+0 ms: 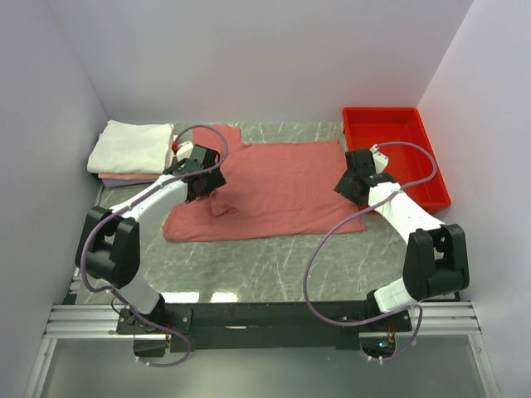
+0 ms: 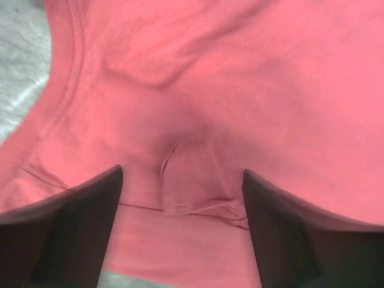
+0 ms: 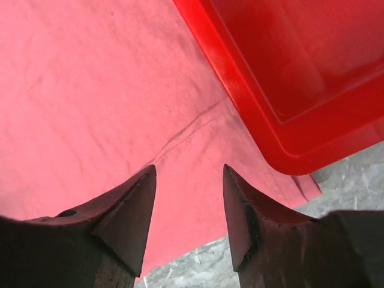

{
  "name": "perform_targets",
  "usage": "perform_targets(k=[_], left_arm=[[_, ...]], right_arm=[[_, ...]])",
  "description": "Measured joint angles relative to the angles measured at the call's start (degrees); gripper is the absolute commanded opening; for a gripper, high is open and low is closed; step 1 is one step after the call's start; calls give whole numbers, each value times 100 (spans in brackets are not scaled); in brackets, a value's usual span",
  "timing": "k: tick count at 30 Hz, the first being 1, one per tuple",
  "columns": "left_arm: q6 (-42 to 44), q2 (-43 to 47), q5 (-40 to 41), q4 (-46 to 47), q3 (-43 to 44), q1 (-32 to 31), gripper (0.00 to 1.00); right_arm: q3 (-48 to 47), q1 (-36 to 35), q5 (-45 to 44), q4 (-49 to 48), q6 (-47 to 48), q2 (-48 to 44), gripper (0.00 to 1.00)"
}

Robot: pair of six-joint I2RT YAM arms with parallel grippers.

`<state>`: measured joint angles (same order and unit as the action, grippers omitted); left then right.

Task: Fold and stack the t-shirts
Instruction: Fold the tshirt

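One shirt still unfolded
We see folded white and pink t-shirts upper left; the salmon-red cotton t-shirt lies open, left gripper and right gripper spread over it.

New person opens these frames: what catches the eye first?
The salmon-red t-shirt spread across the middle of the table stands out first. The open left gripper is over a pucker in its left part, and the open right gripper is at its right edge. Next come the bright red tray at the far right and the folded stack of white and pale pink shirts at the far left.
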<state>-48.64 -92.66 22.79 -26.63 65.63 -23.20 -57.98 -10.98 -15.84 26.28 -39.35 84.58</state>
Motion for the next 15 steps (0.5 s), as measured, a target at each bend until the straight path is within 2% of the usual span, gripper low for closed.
perform_targets(k=[6, 7, 8, 12, 15], left_arm=[[-79, 118, -9, 28, -17, 26, 99], [-98, 186, -15, 31, -66, 26, 99], [-136, 275, -33, 33, -144, 26, 99], [-280, 778, -186, 186, -754, 26, 99], [-376, 1021, -352, 337, -1290, 26, 100]], right_arm=[[35, -24, 247, -9, 70, -278, 69], [42, -46, 289, -11, 92, -385, 76], [66, -79, 326, -44, 105, -503, 79], [302, -468, 428, -258, 201, -815, 85], [437, -807, 590, -380, 282, -647, 86]])
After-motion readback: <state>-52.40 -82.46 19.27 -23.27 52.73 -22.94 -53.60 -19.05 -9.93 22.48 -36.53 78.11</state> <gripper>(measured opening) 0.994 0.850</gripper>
